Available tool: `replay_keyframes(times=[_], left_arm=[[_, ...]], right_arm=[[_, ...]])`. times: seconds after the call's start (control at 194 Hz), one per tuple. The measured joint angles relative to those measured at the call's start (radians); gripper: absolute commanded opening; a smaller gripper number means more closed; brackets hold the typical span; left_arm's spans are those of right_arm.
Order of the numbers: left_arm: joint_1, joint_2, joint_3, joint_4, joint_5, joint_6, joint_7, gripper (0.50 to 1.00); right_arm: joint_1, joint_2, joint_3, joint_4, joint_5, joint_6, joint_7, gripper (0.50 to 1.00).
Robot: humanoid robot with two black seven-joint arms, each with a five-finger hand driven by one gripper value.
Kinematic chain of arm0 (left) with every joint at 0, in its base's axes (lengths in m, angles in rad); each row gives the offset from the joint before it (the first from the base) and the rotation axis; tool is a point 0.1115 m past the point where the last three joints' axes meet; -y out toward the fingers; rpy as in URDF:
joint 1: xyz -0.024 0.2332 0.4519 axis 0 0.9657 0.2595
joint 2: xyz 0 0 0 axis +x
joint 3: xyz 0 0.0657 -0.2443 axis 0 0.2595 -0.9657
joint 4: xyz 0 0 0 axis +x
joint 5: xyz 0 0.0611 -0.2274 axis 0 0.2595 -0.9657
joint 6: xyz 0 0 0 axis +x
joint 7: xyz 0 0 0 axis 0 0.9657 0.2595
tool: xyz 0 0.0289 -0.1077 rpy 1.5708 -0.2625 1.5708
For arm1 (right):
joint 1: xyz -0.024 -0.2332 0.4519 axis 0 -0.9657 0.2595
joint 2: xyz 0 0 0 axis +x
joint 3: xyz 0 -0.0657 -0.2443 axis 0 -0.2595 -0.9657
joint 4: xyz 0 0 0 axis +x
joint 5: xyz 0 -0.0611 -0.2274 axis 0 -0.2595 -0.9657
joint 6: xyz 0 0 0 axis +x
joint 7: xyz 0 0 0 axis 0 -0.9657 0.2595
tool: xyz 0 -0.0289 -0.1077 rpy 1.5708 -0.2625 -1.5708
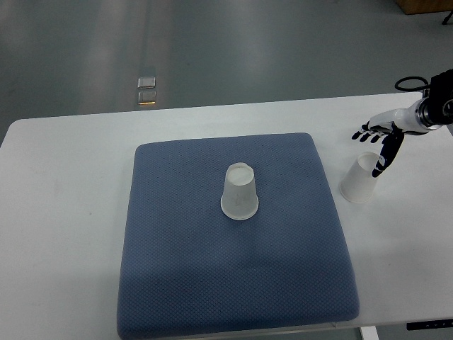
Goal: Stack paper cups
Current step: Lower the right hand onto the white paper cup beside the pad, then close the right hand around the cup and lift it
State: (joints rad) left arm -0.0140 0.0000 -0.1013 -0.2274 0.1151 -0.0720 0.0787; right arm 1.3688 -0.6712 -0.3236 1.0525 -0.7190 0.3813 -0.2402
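On the left there is only the bare white table (64,212); no left arm shows in the view. In the middle of the table lies a blue-grey mat (184,283), which covers most of the surface. Near the centre of the mat stands a paper cup (240,191) upside down, with its wide rim on the mat and its closed bottom up. To the right, off the mat and on the bare table, stands a second paper cup (359,178), upside down and with its closed bottom to the top. The right hand (383,140) comes in from the right edge, just above this cup. Its fingers are spread and point down; one dark fingertip seems to reach to the cup's top, but I cannot tell if it really touches. The hand holds nothing.
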Motion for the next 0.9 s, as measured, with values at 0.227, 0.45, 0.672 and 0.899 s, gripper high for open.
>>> replay_keyframes(times=[0.227, 0.45, 0.672, 0.899], left_arm=[[0.0, 0.0, 0.0, 0.0, 0.0, 0.0, 0.0, 1.0], [0.0, 0.0, 0.0, 0.0, 0.0, 0.0, 0.0, 1.0], [0.0, 0.0, 0.004, 0.015, 0.0, 0.0, 0.0, 1.0], [0.0, 0.0, 0.005, 0.016, 0.0, 0.0, 0.0, 1.0]], right_arm=[[-0.033, 0.023, 0.001, -0.017, -0.018, -0.018, 0.002, 0.901], [-0.049, 0.037, 0.002, -0.03, -0.037, -0.021, 0.01, 0.731], [-0.054, 0.039, 0.002, -0.033, -0.044, -0.021, 0.01, 0.615], [-0.022, 0.027, 0.02, -0.024, -0.054, -0.003, 0.01, 0.617]])
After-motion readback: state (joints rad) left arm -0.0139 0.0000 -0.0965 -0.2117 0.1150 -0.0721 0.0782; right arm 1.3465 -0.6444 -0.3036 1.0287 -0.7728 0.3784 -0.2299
